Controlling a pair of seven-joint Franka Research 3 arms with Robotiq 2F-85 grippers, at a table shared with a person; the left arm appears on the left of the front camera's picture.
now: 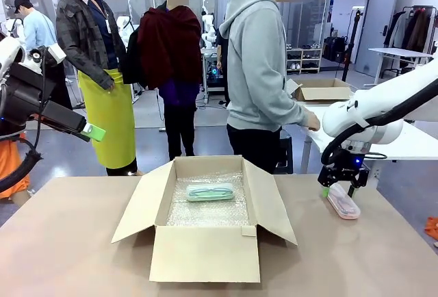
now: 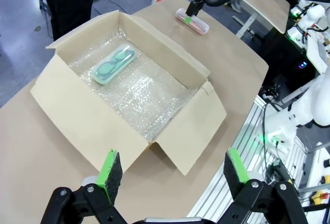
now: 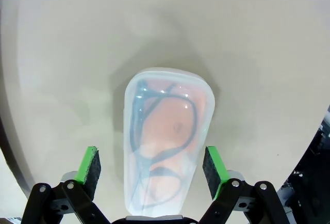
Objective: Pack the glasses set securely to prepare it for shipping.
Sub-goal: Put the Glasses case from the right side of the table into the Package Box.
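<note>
We see right gripper (image 1: 337, 189) low astride pink case (image 1: 343, 203) near tabletop's (image 1: 68, 242) right edge, jaws apart; wrist view shows glasses (image 3: 154, 126) inside. Left gripper (image 2: 174, 170) high, jaws apart.

The pale pink translucent oblong case (image 3: 167, 141) ran past the right wrist view's bottom edge; the black, green-padded right gripper (image 1: 337, 191) hid its near end.

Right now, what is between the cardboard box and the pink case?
Nothing, just bare table between the box and the pink case, as the front view shows.
</note>
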